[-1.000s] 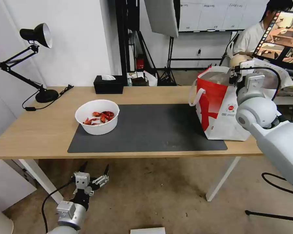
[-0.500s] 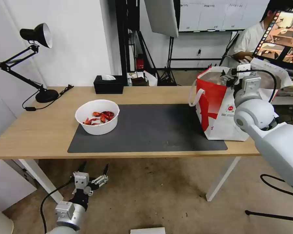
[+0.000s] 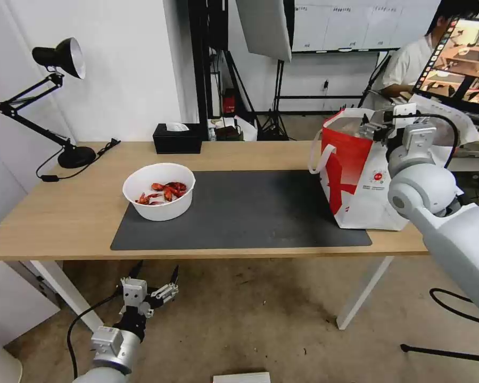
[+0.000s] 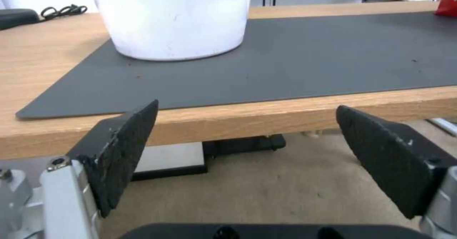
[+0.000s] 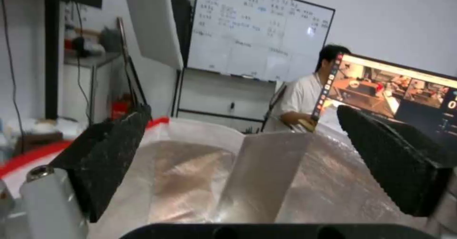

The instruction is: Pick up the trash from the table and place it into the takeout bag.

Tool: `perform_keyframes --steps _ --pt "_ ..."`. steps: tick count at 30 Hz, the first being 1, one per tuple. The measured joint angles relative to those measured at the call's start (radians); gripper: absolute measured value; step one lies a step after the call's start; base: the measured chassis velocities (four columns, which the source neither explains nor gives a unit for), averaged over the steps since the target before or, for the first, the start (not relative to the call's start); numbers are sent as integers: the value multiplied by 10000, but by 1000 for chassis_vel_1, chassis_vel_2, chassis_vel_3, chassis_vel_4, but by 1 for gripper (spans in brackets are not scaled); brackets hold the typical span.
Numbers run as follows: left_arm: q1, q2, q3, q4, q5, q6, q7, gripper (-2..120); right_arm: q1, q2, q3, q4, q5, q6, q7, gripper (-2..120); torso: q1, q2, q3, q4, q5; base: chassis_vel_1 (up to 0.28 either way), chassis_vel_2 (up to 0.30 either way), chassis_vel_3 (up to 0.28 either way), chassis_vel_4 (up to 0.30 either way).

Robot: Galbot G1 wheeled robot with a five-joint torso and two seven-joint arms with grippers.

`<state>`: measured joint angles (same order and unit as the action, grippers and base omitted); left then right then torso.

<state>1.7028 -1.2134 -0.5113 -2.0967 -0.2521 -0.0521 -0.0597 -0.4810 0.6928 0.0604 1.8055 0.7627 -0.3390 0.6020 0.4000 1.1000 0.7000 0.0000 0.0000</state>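
Counter: light wood counter (image 3: 80,213), grey mat (image 3: 239,210); lamp (image 3: 58,56) and tissue box (image 3: 177,138) at back.
Bowl: bowl (image 3: 158,191) of red shells on mat, above left claw (image 3: 153,284).
Left claw: below counter edge, wide open, empty.
Right claw: right claw (image 3: 375,126) over bag (image 3: 356,175) mouth, wide open, empty.
Change: right claw has drawn slightly back; a second ago a beige lump sat there.
Writing: bag's red logo unreadable.

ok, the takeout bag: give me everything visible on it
The takeout bag is a large boxy white bag with a red side panel, white loop handles and a small round red logo on its front. It stands upright at the right end of the table, its base overlapping the right edge of the dark grey mat. The mouth is open, showing crinkled silver foil lining. The right end effector hangs open at the mouth, holding nothing.
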Motion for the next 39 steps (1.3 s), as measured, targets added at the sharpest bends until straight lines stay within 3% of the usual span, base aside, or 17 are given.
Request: perform_keyframes --steps 8,19,22,23,30,39 --pt "3 -11 31 16 0 1 -1 100 -666 -276 619 631 461 1075 -749 100 0 0 0 0 0 0 0 0 0" --pt "-55 -181 119 84 -3 -29 -4 100 -4018 -1232 1780 2727 1104 2061 -2381 100 -1 0 -1 -3 -2 0 0 0 0" --pt "-34 -227 138 105 -8 -62 -5 100 -5895 -818 2586 3248 930 2773 -3266 100 -1 0 -1 -1 -1 0 0 0 0" --pt "-34 -227 138 105 -8 -62 -5 100 -5895 -818 2586 3248 930 2773 -3266 100 -1 0 -1 -1 -1 0 0 0 0" --pt "-29 -211 165 176 -9 -96 -5 100 -9006 691 3956 3612 -251 3911 -4437 100 -1 1 -1 1 -2 0 0 0 0" --pt "-93 -203 231 310 -13 -112 -7 100 -11506 2386 4549 3451 -1592 4852 -5167 100 -2 1 -1 -3 -2 0 0 0 0"
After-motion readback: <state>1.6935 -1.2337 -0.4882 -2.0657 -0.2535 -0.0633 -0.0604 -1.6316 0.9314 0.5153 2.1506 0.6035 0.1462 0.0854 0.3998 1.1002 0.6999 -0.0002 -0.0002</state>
